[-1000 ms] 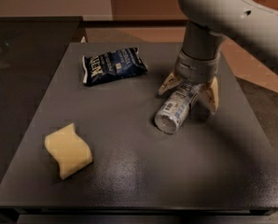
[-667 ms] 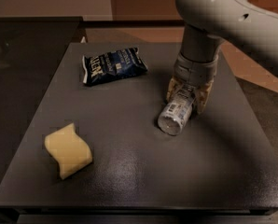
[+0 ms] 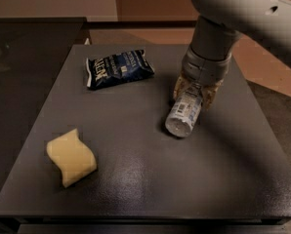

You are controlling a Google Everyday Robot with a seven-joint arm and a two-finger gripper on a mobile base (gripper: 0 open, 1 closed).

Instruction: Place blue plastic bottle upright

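A yellow sponge (image 3: pixel 71 156) lies near the worktop's (image 3: pixel 223 179) front-left corner. Right of centre, the blue plastic bottle (image 3: pixel 183 116) lies on its side, base toward the front edge, with the gripper (image 3: pixel 194 95) pinching its far end. A dark snack bag (image 3: pixel 118 68) sits nearer the back edge.

The gripper (image 3: pixel 194 97) hangs low over the far right part of a dark grey table (image 3: pixel 135 179). Behind it is a red-brown wall (image 3: pixel 150 1), which is paler further to its left. To its right the floor (image 3: pixel 267 67) is pinkish tan. The light is dim.
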